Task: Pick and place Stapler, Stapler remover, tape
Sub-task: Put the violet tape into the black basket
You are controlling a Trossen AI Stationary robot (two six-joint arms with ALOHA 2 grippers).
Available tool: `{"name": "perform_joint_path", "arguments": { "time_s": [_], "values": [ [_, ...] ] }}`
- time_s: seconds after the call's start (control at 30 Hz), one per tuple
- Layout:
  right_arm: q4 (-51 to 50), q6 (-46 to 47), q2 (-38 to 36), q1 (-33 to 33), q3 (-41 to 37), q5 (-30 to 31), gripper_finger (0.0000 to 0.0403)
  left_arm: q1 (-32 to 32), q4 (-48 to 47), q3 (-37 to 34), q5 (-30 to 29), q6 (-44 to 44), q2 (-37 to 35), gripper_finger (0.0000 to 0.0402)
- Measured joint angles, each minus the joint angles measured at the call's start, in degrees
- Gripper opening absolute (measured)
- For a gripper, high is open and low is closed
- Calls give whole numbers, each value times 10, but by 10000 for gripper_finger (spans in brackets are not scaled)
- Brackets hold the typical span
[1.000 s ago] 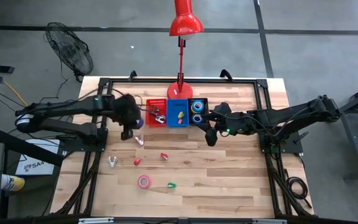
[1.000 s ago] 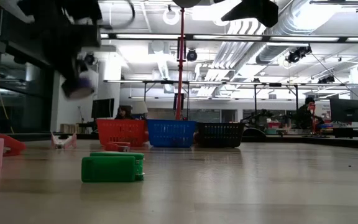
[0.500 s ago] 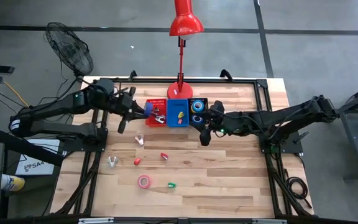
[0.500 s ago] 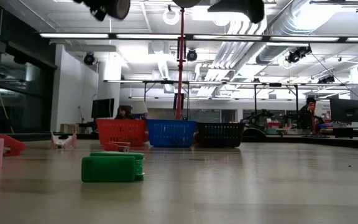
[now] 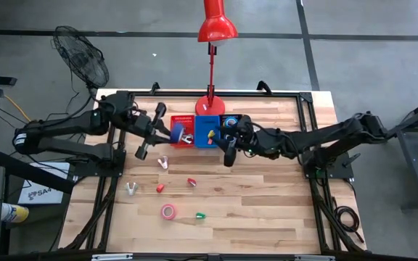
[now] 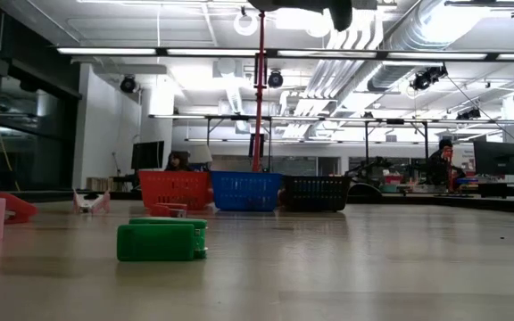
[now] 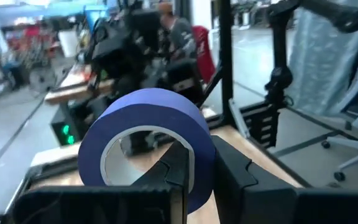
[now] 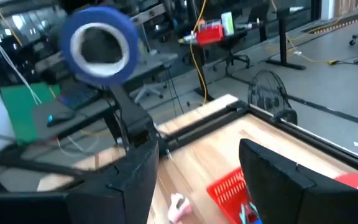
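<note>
My left gripper (image 5: 171,134) is shut on a blue tape roll (image 5: 175,133), held in the air by the red bin's (image 5: 183,120) left rim. The roll (image 7: 143,140) fills the left wrist view and shows again as a blue ring (image 8: 101,43) in the right wrist view. My right gripper (image 5: 228,154) is open (image 8: 207,180) and hangs over the table just in front of the blue bin (image 5: 209,133) and the black bin (image 5: 228,117). A pink tape roll (image 5: 167,211) lies flat near the table's front. Only the right arm (image 6: 328,9) shows in the low view, at the top edge. My left gripper pinches the blue roll's wall (image 7: 199,149). One finger (image 7: 178,168) stands in the open centre and the other finger (image 7: 230,169) is against the outer side. The roll is lifted clear of the table, its open centre facing sideways.
A red lamp (image 5: 210,101) stands behind the bins. A green item (image 5: 200,215), two small red items (image 5: 160,188) (image 5: 191,182) and two pale small items (image 5: 131,189) (image 5: 162,162) lie on the wood in front of the bins. The table's right half holds free room.
My left gripper, shut on the roll, has risen out of the low view and moved right and toward the far edge to the red bin, turning as it went. My right gripper has moved toward the table's left, along the front of the bins.
</note>
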Motion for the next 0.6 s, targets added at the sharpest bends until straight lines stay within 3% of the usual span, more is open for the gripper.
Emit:
{"name": "perform_joint_path", "arguments": {
  "time_s": [0.27, 0.6],
  "values": [
    [149, -66, 39, -13, 0, -23, 216, -46, 61, 0, -8, -2, 40, 35],
    [183, -163, 40, -11, 1, -11, 216, -52, 80, 0, -37, -51, 89, 37]
  ]
}}
